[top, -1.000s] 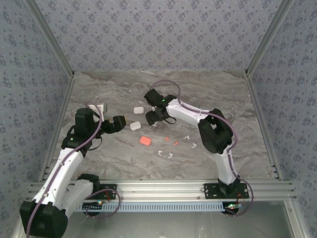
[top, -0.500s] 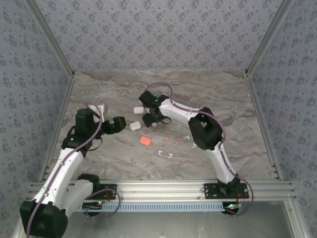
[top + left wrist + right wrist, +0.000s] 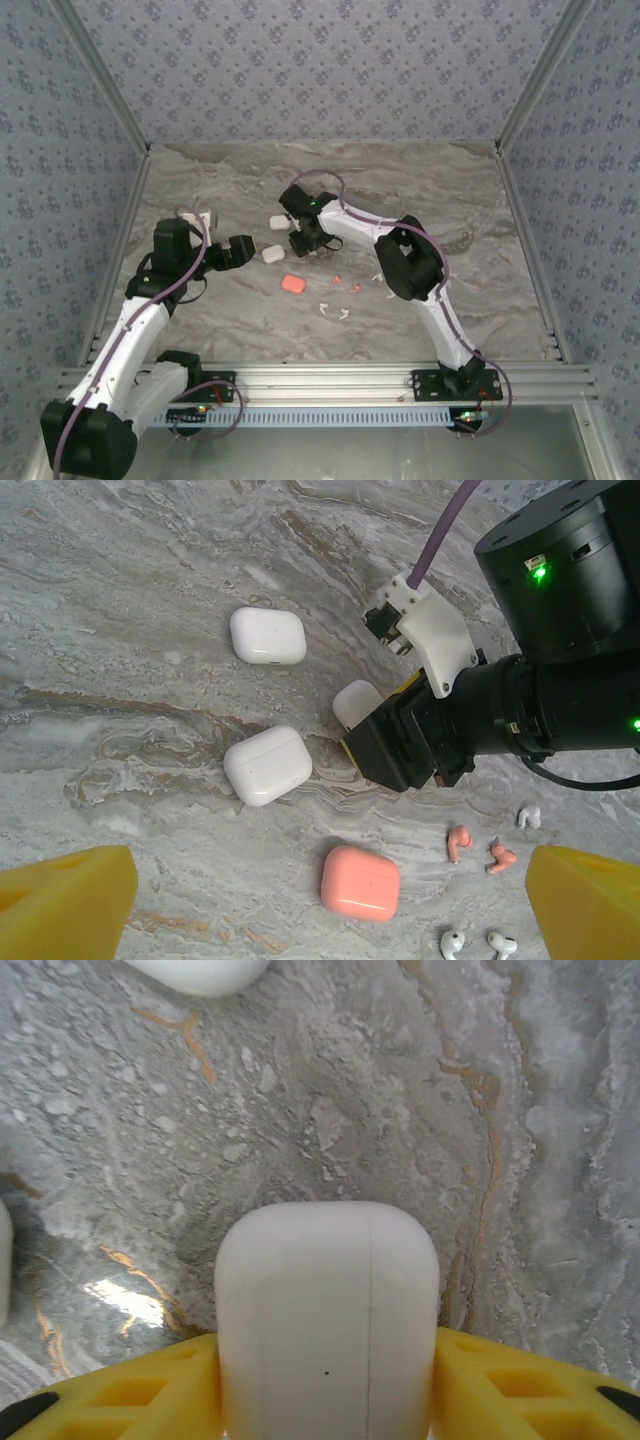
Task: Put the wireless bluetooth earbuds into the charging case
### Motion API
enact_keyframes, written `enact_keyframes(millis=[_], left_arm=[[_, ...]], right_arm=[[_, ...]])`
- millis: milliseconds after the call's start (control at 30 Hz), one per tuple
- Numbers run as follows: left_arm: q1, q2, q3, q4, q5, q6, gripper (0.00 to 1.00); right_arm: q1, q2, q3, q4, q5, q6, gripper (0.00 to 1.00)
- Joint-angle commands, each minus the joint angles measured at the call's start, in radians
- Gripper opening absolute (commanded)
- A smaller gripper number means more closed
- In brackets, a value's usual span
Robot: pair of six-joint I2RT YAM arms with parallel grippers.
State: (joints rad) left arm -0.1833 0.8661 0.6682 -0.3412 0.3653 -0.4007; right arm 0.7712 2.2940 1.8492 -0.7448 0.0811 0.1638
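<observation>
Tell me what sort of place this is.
Probably a robot test cell, not a home. A left arm and right arm are bolted to an aluminium rail. Patterned walls box in the marble-look table, strewn with earbuds and charging cases.

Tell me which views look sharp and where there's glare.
Right wrist: the white case is sharp, seam visible; a glare patch sits on the marble to its left. Left wrist: the pink case and pink earbuds are crisp, the yellow fingers soft. Top external: evenly lit, no glare.
</observation>
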Motion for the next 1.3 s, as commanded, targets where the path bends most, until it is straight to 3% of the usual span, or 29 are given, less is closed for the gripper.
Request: enact_keyframes(millis=[0,133,333,567,867,1100,1267], left_arm=[[0.001,-0.002,0.017,0.0,-0.011,0.01,0.99],[0.002,-0.003,0.018,-0.001,-0.007,0.002,0.99],[0.002,0.008,0.037,0.029,0.061,-0.033,0.99],[0.001,0.081,0.092,0.102,0.294,-0.061,0.96],[-0.008,0.15,0.108,0.273,0.527,-0.139,0.9],[-0.112,0.185,0.106,0.372,0.613,-0.161,0.88],[-0.184,0.208,0.106,0.429,0.604,-0.175,0.87]], right_arm=[[0.002,0.027,0.024,-0.034,-0.019,-0.01,0.5],[0.0,-0.003,0.004,-0.032,-0.01,-0.026,0.42],[-0.004,-0.21,-0.179,0.093,0.013,-0.083,0.39],[0.014,-0.544,-0.467,0.254,0.057,-0.236,0.39],[0.117,-0.894,-0.741,0.387,0.15,-0.517,0.39],[0.167,-1.043,-0.792,0.395,0.18,-0.635,0.39],[0.181,-1.086,-0.793,0.387,0.169,-0.654,0.39]])
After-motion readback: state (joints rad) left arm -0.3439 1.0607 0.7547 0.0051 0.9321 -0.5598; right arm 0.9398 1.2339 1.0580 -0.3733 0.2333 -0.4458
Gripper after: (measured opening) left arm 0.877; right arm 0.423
